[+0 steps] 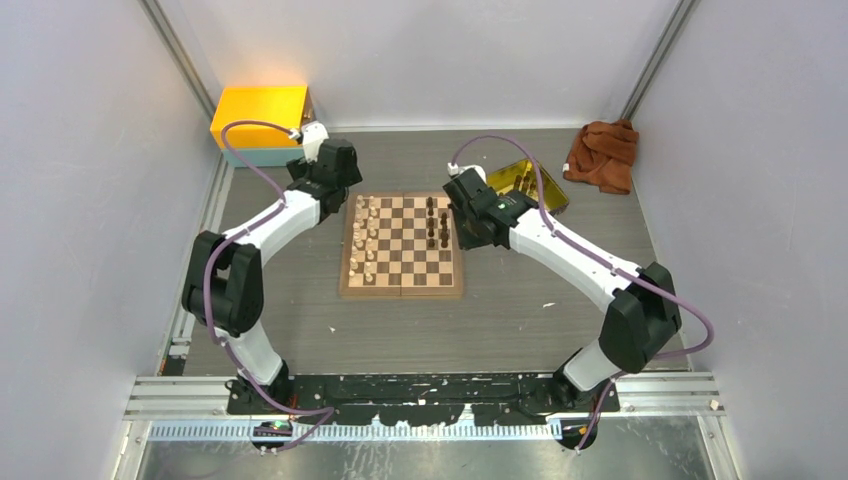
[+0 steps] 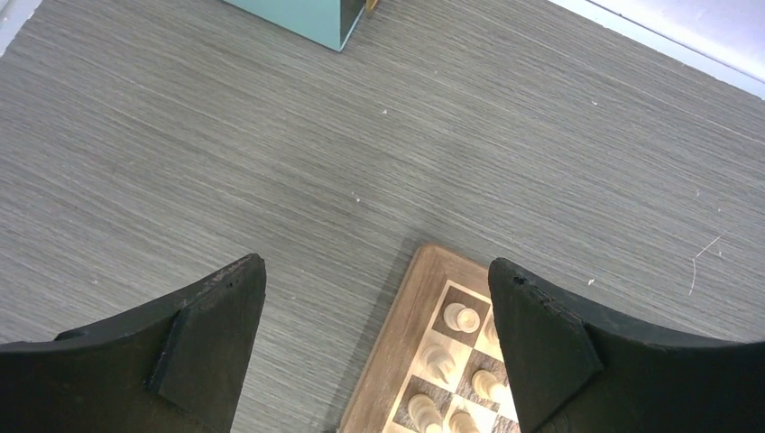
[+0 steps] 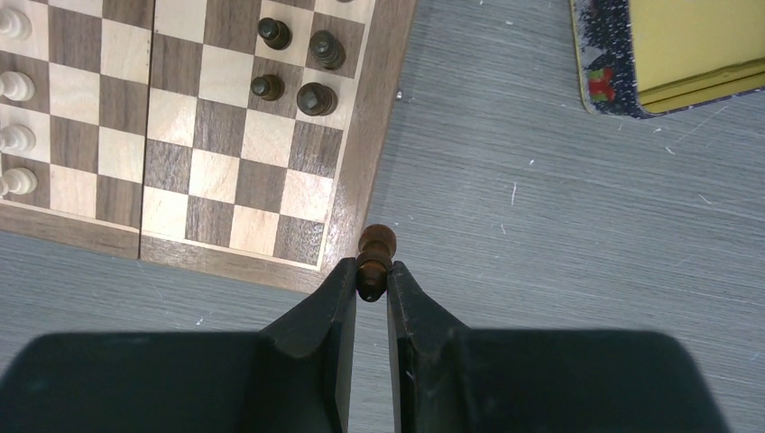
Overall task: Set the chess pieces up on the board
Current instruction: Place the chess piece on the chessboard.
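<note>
On the gray table [image 1: 300,330] lies the board [image 1: 404,247]. Pale pieces [image 1: 366,240] stand in 2 rows on its left side, a few dark pieces [image 1: 437,225] on the rt side. Right hand [image 3: 372,269] is pinched narrow on one dark chess piece [image 3: 376,245], just off the board's edge, over the table. Left hand [image 2: 376,264] is wide, w/ nothing in it, above the board's corner by the pale pieces.
</note>
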`<action>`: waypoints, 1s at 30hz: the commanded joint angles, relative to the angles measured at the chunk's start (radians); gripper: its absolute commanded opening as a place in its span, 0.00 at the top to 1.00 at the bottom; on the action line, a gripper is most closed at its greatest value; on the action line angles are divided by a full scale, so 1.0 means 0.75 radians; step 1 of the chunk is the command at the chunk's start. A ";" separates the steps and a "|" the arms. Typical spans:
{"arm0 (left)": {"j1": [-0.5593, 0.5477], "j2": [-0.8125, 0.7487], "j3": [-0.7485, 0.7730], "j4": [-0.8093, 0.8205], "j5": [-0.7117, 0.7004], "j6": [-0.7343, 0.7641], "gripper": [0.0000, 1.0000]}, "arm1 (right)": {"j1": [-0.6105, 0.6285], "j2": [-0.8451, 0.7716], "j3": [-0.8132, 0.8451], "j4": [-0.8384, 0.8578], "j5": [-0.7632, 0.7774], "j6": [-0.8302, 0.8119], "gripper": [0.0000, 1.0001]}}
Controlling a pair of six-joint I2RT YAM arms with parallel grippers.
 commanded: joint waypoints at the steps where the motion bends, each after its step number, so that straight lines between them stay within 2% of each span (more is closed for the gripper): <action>1: -0.004 -0.092 -0.035 0.059 -0.036 -0.008 0.07 | 0.029 0.049 0.021 0.054 0.020 0.028 0.99; 30: -0.004 -0.106 -0.062 0.087 -0.031 0.029 0.07 | 0.073 0.314 0.040 0.231 -0.038 0.011 0.99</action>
